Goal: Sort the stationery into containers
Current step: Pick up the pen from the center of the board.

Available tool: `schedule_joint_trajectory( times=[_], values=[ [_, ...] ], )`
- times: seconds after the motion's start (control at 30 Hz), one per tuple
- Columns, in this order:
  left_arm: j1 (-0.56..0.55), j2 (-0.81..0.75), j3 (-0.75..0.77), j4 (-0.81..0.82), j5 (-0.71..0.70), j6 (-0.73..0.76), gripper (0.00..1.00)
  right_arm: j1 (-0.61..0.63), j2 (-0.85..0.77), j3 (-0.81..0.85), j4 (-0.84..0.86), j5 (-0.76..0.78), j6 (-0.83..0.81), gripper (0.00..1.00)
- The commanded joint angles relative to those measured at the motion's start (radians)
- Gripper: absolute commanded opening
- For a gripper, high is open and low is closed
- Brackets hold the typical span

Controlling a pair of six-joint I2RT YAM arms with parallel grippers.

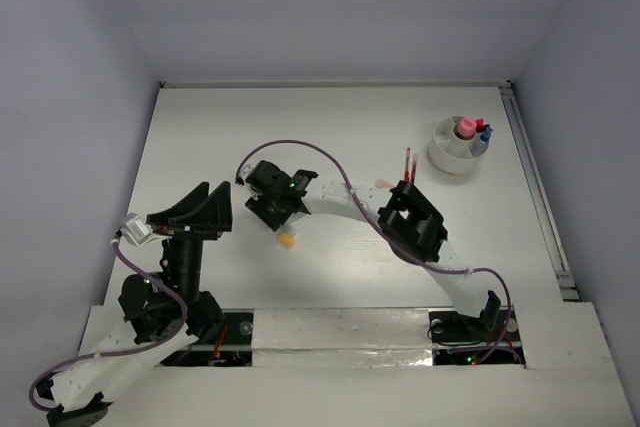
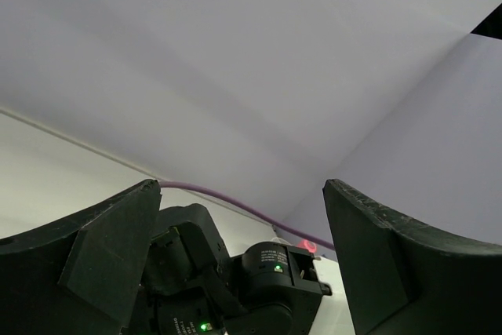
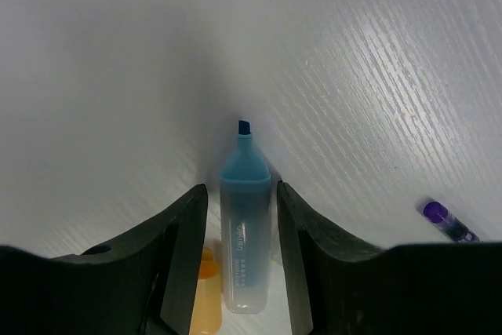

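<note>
— Where does the left claw (image 1: 192, 209) stand?
— Raised above the tabletop (image 1: 210, 137), close to its own base; its jaws are spread wide; nothing sits between them.
— And the right claw (image 3: 241, 192)?
— Down at the middle of the tabletop, with one finger on either side of a blue highlighter (image 3: 245, 233); the highlighter lies flat and uncapped, its tip pointing away from the wrist camera; the jaws sit close in, but whether they press on it cannot be told.
— Anything beside it?
— An orange marker (image 3: 205, 292) lies alongside, between the highlighter and one finger; a purple-capped piece (image 3: 447, 221), perhaps a pen, lies well apart on the other side.
— The container?
— A white round cup (image 1: 450, 160) sits at the far right of the tabletop; a pink marker (image 1: 465, 128) stands in it, with a red piece (image 1: 478, 125) and a blue piece (image 1: 487, 134) at its rim; thin red pens (image 1: 408, 162) lie near the cup.
</note>
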Motion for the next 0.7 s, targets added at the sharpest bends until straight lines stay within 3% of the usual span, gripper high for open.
schedule_joint_trajectory(
  times=[0.0,0.03,0.17,0.23,0.27,0.67],
  values=[
    [-0.008,-0.004,0.006,0.026,-0.008,0.016,0.82,0.007,0.018,0.019,0.019,0.004,0.002,0.46],
    [-0.008,-0.004,0.006,0.023,-0.008,0.014,0.82,0.007,0.019,0.021,0.019,0.004,0.001,0.45],
    [-0.008,-0.007,0.008,0.021,-0.011,0.014,0.82,0.007,0.019,0.026,0.032,0.023,0.002,0.18],
    [-0.008,-0.005,0.006,0.021,-0.011,0.014,0.82,0.007,0.01,0.021,0.052,0.039,0.004,0.13],
    [-0.008,-0.005,0.006,0.021,-0.011,0.014,0.82,0.007,0.004,0.02,0.061,0.042,0.005,0.05],
    [-0.008,0.036,0.011,0.018,-0.029,0.016,0.81,0.007,-0.196,-0.04,0.276,0.156,0.051,0.0]
  ],
)
